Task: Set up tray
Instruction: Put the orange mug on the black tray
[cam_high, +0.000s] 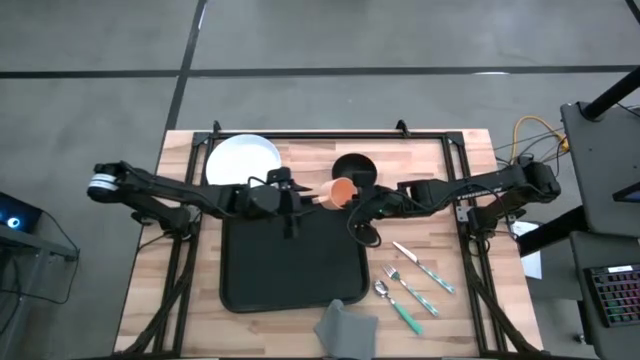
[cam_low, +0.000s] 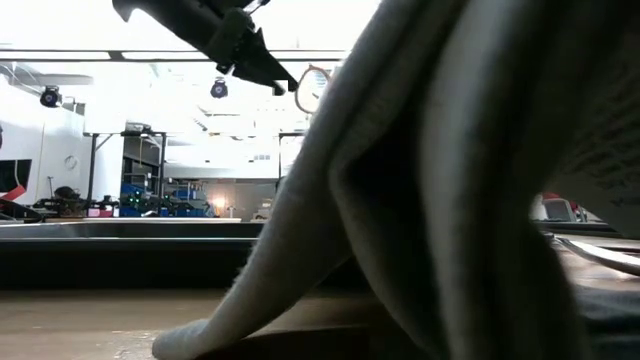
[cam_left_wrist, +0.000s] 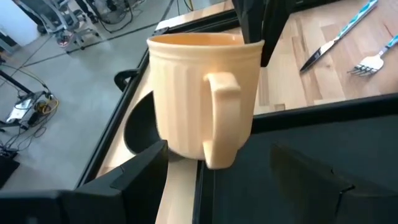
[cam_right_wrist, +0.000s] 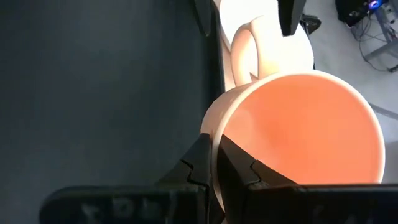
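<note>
Mug (cam_high: 343, 190): orange, empty inside, held in the air over the far rim of the tray (cam_high: 290, 265). Right gripper (cam_right_wrist: 214, 165): fingers pressed together on the mug's rim. Left gripper (cam_left_wrist: 217, 165): fingers spread, either side of the mug's handle, not touching. Tray: black, empty, mid tabletop (cam_high: 450, 310), below both grippers. Plate (cam_high: 243, 160): white, empty, beyond the tray
</note>
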